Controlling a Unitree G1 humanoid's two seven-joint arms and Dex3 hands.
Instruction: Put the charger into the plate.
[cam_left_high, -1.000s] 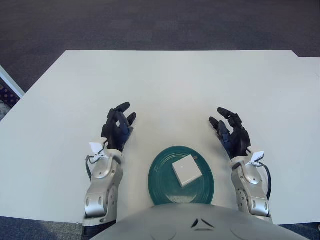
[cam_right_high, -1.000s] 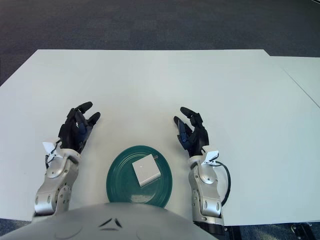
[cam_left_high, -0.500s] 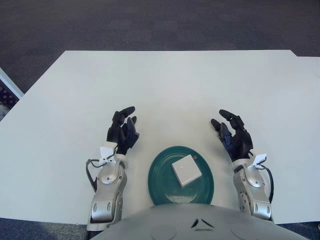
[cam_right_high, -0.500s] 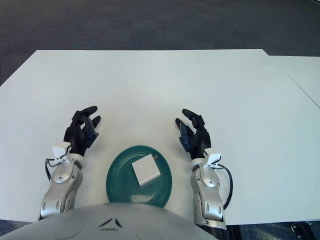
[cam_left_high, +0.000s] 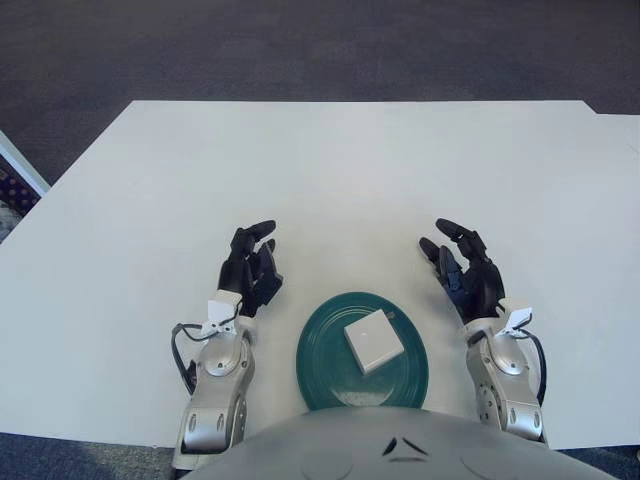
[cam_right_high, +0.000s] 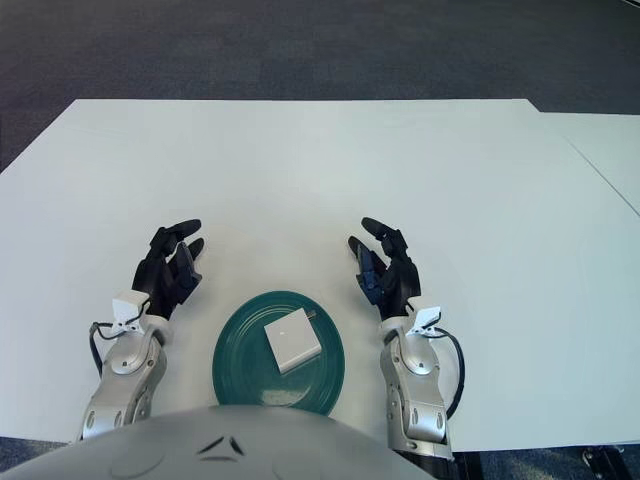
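Right hand (cam_left_high: 467, 273) beside charger (cam_left_high: 374, 340), apart

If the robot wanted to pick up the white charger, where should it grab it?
Probably from above, pinching two opposite flat sides of the charger. It lies flat in the green plate, so its broad face points up and the rim hinders a low approach.
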